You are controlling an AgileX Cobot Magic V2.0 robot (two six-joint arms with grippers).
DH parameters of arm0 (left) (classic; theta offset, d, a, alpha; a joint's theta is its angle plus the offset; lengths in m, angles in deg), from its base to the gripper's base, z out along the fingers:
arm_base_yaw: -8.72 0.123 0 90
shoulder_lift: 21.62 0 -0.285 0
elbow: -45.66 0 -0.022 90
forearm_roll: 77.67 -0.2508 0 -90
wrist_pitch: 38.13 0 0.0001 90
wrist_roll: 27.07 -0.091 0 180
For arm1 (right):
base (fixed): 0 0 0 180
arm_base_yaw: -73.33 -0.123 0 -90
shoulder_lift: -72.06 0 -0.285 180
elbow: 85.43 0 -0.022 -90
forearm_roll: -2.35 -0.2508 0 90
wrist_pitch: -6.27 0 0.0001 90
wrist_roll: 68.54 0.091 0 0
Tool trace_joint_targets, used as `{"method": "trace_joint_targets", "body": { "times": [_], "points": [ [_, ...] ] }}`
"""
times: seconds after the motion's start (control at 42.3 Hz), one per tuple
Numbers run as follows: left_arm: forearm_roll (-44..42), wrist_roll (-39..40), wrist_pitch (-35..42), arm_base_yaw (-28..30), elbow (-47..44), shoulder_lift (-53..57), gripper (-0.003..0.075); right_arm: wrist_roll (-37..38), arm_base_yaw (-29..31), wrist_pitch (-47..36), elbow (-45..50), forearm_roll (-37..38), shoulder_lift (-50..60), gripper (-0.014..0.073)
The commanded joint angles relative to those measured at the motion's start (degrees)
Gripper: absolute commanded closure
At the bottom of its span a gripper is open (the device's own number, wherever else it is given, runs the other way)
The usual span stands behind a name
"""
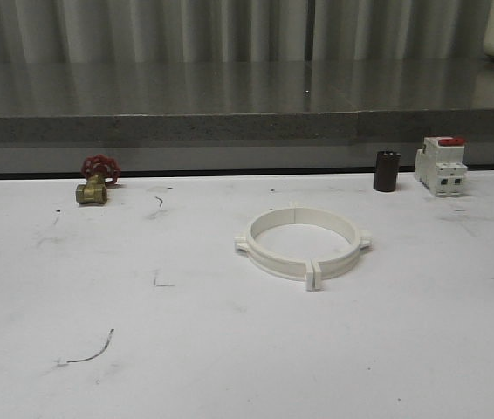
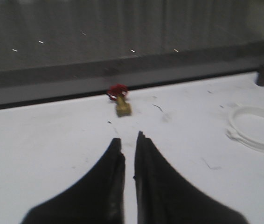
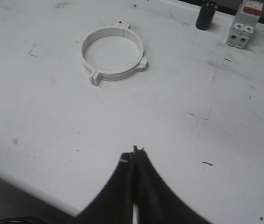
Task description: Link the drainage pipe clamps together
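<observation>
The two drainage pipe clamps (image 1: 275, 262) lie flat on the white table, right of its middle. They sit end to end as one white ring, with their flat tabs meeting at the near and far sides. This ring (image 3: 118, 75) is well ahead of my right gripper (image 3: 133, 151), which is shut with nothing in it and hovers near the table's front edge. My left gripper (image 2: 128, 136) shows a narrow gap between its dark fingers and holds nothing. It is over bare table, with the ring (image 2: 248, 142) off to its right.
A brass valve with a red handwheel (image 1: 96, 182) stands at the back left. A dark cylinder (image 1: 387, 171) and a white red-topped breaker (image 1: 440, 166) stand at the back right. A raised grey ledge (image 1: 229, 127) runs behind the table.
</observation>
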Motion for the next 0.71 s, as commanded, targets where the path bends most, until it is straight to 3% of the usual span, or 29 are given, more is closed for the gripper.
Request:
{"method": "trace_joint_targets", "body": {
  "times": [0.0, 0.166, 0.284, 0.378, 0.473, 0.686],
  "points": [
    [0.3, 0.7, 10.4, 4.8, -3.3, 4.4, 0.0741, -0.5, 0.0, -3.6, -1.3, -0.3, -0.2, 0.0711],
    [2.6, 0.7, 11.7, 9.6, -9.0, 11.1, 0.0741, -0.5, 0.0, -3.6, -1.3, -0.3, -0.2, 0.0711],
    [3.0, 0.7, 13.1, 9.4, -11.5, 12.1, 0.0741, -0.5, 0.0, -3.5, -1.3, -0.3, -0.2, 0.0711],
    [-3.4, 4.4, 13.0, 8.4, -11.8, 12.1, 0.0741, -0.5, 0.0, -3.1, -1.3, -0.3, -0.2, 0.0711],
    [-11.8, 15.0, 13.4, 7.8, -11.8, 12.1, 0.0741, -0.5, 0.0, -2.9, -1.3, -0.3, -0.2, 0.0711],
    [-10.9, 15.6, 21.8, 7.8, -16.7, 12.1, 0.0741, -0.5, 0.0, -2.7, -1.3, -0.3, -0.2, 0.0711]
  ]
}}
